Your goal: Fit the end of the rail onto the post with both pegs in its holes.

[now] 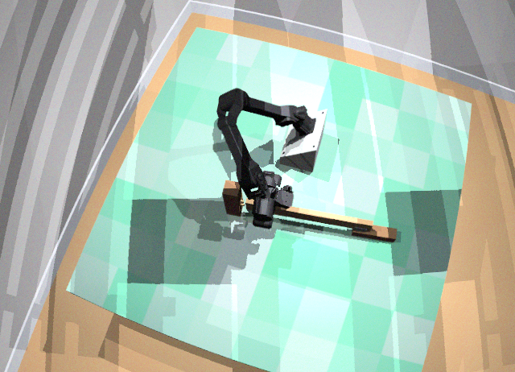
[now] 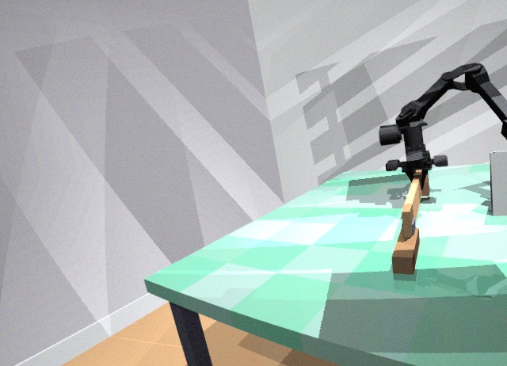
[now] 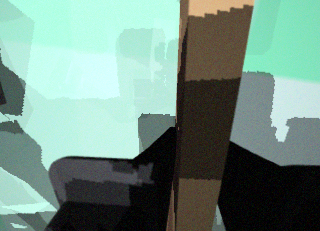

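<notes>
Gripping the rail (image 1: 315,216) near its post end, the gripper (image 1: 262,218) has its jaws clenched on the wood.

Seen from above, the rail's long axis runs from the post (image 1: 232,197) on the left to the footboard block (image 1: 385,233) on the right, above the green table (image 1: 332,310). From the side view the rail (image 2: 410,207) climbs from the block (image 2: 405,256), which is near, up to the gripper (image 2: 417,172), which is far. The gripper hides the rail's end, so the pegs and any gap to the post cannot be made out. In the wrist view the rail (image 3: 210,116) crosses upright, both ends cut off.
</notes>
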`<state>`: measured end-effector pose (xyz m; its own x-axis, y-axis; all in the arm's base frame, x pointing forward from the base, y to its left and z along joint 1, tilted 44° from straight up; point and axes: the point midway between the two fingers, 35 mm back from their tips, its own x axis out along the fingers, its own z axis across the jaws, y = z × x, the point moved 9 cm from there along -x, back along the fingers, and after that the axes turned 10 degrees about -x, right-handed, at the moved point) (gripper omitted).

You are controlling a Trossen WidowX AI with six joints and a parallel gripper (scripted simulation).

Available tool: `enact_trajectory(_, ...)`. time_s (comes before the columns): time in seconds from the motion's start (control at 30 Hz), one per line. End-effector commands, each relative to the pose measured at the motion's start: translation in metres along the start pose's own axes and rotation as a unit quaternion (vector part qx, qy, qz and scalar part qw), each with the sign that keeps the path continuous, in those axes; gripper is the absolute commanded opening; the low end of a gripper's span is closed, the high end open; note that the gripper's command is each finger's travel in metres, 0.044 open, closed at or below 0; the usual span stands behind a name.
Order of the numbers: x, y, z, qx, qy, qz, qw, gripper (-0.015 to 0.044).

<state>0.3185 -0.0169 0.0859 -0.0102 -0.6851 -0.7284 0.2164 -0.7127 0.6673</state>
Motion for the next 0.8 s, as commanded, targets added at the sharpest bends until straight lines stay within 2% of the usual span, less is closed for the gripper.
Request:
enact_trajectory(0.0,-0.0017,0.0028,-0.001,0.0,0.002,0.002,1.0,0.0)
enact_trajectory(0.77,-0.0026,0.0098,0.0,0.0,0.002,0.002,1.0,0.0)
